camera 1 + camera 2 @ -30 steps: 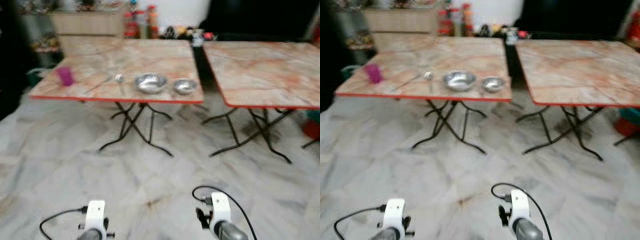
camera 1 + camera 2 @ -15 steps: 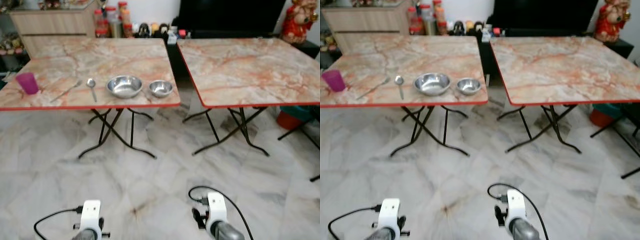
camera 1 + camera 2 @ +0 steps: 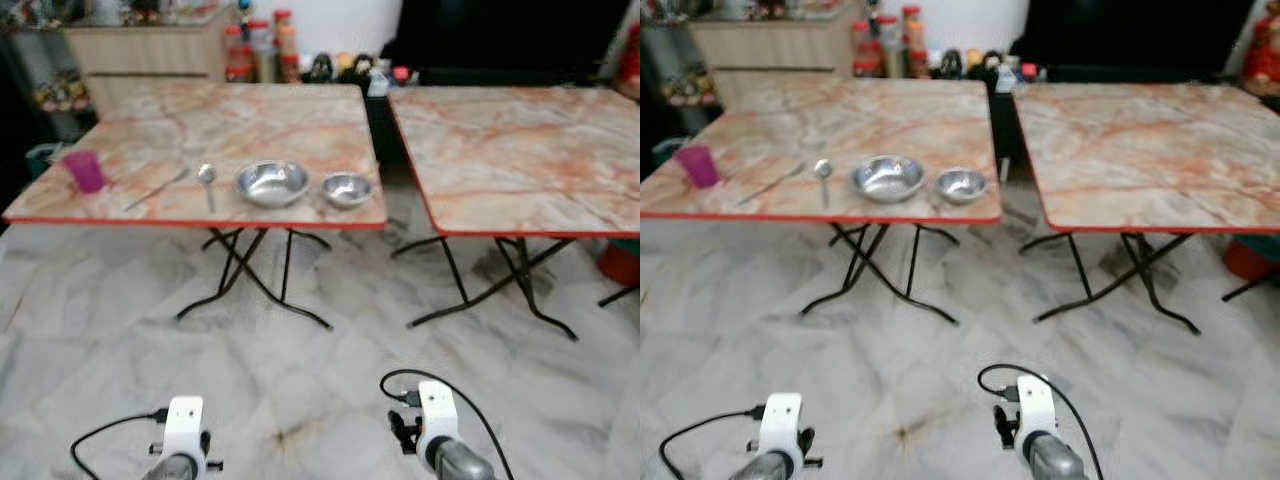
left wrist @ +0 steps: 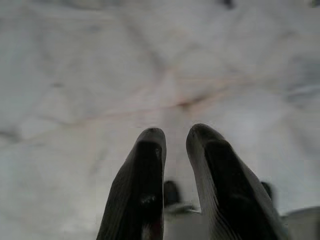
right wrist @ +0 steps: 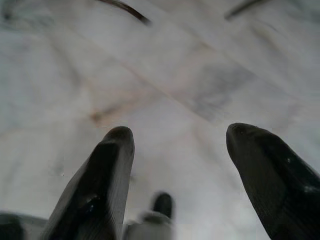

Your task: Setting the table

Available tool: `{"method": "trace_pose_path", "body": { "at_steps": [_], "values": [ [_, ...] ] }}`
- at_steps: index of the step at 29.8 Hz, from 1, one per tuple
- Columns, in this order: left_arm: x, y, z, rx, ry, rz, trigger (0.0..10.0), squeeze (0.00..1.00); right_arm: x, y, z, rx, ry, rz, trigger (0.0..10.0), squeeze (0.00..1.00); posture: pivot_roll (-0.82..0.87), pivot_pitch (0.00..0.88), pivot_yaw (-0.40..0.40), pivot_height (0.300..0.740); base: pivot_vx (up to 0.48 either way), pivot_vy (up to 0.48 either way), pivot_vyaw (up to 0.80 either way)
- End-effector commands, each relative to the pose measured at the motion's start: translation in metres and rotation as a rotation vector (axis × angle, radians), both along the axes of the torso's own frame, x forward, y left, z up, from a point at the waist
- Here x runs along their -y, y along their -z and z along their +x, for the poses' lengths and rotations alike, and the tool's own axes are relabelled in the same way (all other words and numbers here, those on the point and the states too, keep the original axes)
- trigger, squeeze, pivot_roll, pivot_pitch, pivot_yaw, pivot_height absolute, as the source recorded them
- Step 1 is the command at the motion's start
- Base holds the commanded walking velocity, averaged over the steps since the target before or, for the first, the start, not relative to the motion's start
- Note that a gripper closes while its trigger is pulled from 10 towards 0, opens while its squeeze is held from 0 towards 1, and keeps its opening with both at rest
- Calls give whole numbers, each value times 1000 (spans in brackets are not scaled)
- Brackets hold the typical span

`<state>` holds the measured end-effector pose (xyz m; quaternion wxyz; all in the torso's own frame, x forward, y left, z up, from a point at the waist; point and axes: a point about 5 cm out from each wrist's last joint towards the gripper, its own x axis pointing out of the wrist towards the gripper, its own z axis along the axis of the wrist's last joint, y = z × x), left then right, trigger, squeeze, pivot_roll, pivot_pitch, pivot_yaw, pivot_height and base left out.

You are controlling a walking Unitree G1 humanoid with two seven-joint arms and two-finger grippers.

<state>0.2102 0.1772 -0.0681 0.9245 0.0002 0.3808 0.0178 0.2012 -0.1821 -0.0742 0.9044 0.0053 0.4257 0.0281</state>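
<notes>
We're approaching left table (image 3: 300, 110); bowls (image 3: 271, 183), spoon (image 3: 207, 177), cup (image 3: 84, 170) sitting mid-left of frame. Left gripper (image 4: 175, 145) nearly closed, right gripper (image 5: 180, 140) spread, both empty. Next: closing in, reaching.

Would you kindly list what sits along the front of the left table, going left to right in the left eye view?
Purple cup → fork → spoon → large steel bowl → small steel bowl.

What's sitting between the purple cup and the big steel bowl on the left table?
Between the purple cup and the big steel bowl lie a fork and a spoon on the tabletop, side by side, seen in both eye views.
</notes>
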Motion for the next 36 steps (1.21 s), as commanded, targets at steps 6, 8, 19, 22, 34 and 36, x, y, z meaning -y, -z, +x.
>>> {"method": "trace_pose_path", "body": {
  "at_steps": [6, 8, 19, 22, 34, 36],
  "values": [
    [-15, -1, -2, -4, -20, 32, 10000, 0, -11, -3, 8, 28, -21, 18, 10000, 0, -16, 0, -35, 728, 274, 0, 0],
    [-16, -1, -2, -4, -20, 34, 10000, 0, -11, -3, 7, 25, -17, 20, 10000, 0, -16, 0, -34, 728, 274, 0, 0],
    [-20, -2, -1, -1, -25, 44, 10000, 0, -15, -4, 9, 35, -1, 39, 10000, 0, -11, 0, -26, 728, 320, 0, 364],
    [-21, -2, -1, -2, -25, 44, 10000, 0, -15, -4, 9, 36, -1, 41, 10000, 0, -11, 0, -26, 728, 322, 0, 0],
    [-20, -2, -1, -2, -21, 44, 10000, 0, -12, -3, 8, 34, 15, 45, 10000, 0, -14, 0, -26, 728, 378, 0, 0],
    [-20, -2, -1, -2, -20, 44, 10000, 0, -12, -3, 7, 35, 14, 45, 10000, 0, -15, 0, -26, 728, 398, 0, 0]
  ]
}}
